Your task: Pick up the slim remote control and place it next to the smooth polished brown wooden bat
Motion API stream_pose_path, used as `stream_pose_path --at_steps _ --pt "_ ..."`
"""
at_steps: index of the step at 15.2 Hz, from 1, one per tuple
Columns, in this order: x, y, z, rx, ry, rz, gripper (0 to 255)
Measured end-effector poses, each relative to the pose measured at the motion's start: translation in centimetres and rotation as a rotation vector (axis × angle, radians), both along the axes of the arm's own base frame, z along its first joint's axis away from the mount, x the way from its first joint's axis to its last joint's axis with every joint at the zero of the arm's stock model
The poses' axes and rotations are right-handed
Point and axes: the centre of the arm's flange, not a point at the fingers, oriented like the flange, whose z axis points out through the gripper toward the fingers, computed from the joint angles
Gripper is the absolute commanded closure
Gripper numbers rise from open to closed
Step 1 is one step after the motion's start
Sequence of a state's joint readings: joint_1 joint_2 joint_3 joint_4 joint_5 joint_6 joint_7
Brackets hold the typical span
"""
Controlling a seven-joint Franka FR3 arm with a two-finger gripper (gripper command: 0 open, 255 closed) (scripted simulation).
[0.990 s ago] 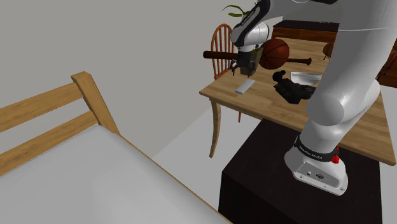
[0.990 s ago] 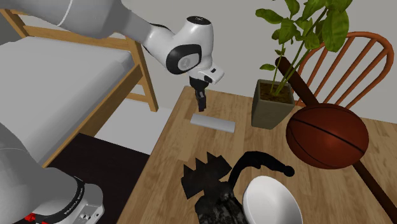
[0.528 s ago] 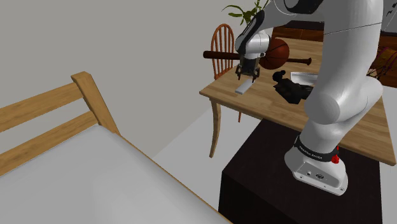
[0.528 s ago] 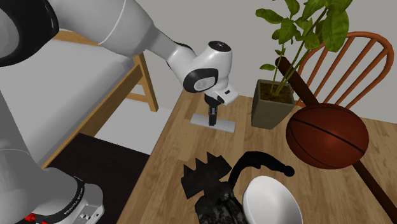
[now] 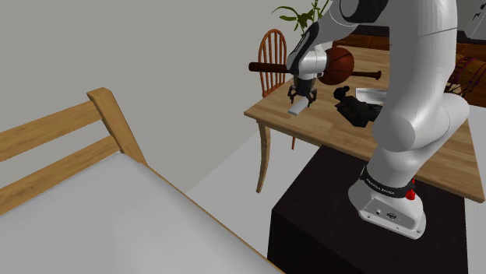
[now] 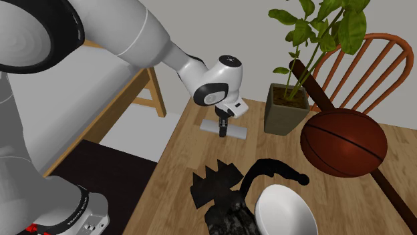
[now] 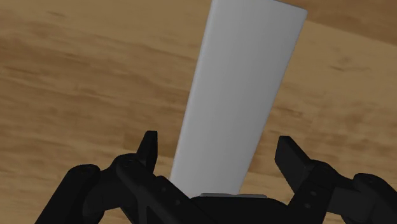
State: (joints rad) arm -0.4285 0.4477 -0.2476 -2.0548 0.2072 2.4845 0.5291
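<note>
Wooden table [image 6: 175, 167]: planter [image 6: 284, 113] holds plant [image 6: 349, 23].

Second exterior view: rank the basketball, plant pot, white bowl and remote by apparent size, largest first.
1. Basketball.
2. Plant pot and white bowl: they look alike. The bowl is nearer the camera and cut by the picture's edge, so I won't rank them.
3. Remote, a thin grey slab, smallest.

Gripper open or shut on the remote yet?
Open: the gripper has its fingers either side of the grey remote, touching neither side.
</note>
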Motion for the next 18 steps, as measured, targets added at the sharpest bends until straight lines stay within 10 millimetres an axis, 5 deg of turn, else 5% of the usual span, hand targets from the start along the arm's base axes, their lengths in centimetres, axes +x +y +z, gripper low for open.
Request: stream_pose_path --at_steps 5,6,18 --pt "0.01 -0.03 -0.22 0.000 0.000 0.000 0" --pt "0.01 -0.03 -0.22 0.000 0.000 0.000 255" --pt "-0.05 0.04 0.38 0.000 0.000 0.000 255"
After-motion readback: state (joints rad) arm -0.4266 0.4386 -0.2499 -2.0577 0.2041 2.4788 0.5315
